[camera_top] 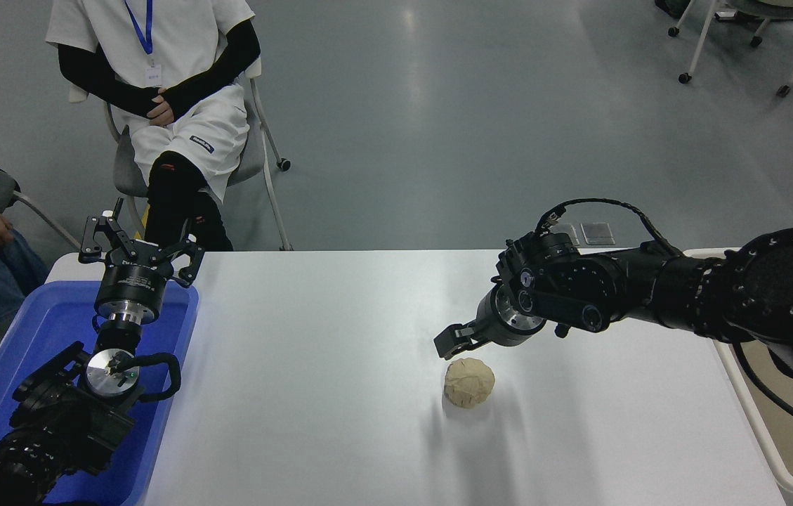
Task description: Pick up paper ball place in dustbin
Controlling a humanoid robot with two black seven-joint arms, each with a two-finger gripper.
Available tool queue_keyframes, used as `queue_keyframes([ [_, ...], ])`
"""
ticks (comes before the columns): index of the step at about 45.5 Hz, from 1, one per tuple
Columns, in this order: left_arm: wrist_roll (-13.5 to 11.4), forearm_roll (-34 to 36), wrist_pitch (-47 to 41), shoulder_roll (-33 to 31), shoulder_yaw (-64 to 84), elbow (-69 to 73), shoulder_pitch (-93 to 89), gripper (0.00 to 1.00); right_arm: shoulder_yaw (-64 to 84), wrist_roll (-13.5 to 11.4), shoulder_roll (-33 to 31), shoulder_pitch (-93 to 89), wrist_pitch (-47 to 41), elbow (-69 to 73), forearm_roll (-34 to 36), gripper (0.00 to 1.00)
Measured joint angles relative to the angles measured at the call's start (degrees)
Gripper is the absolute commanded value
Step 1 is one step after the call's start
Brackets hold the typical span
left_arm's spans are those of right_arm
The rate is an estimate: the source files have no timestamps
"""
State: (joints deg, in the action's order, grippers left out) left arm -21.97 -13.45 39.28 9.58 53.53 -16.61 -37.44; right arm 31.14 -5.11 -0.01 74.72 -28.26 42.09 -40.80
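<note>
Reaching in from right edge of frame, right arm (649, 295) stretches leftward over white table (312, 393). Right gripper (449, 342) hangs just above paper ball (470, 382), at ball's upper left, not touching it; its fingers are spread. Ball rests on table, lower centre of frame. Beige dustbin (775, 450) at lower right edge, partly hidden by arm. Left gripper (138, 246) parked at left over blue tray (38, 330), fingers spread wide. Seated person (164, 91) at upper left.
</note>
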Motion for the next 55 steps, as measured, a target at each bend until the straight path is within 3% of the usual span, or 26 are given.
queue_keyframes([
  [30, 0.0, 0.0, 0.0, 0.0, 0.0, 0.0, 0.0, 0.99, -0.3, 0.0, 0.0, -6.5, 11.1, -1.4, -0.1, 1.00],
  [55, 0.0, 0.0, 0.1, 0.0, 0.0, 0.0, 0.0, 0.99, -0.3, 0.0, 0.0, -8.1, 12.8, -0.9, 0.2, 1.00],
])
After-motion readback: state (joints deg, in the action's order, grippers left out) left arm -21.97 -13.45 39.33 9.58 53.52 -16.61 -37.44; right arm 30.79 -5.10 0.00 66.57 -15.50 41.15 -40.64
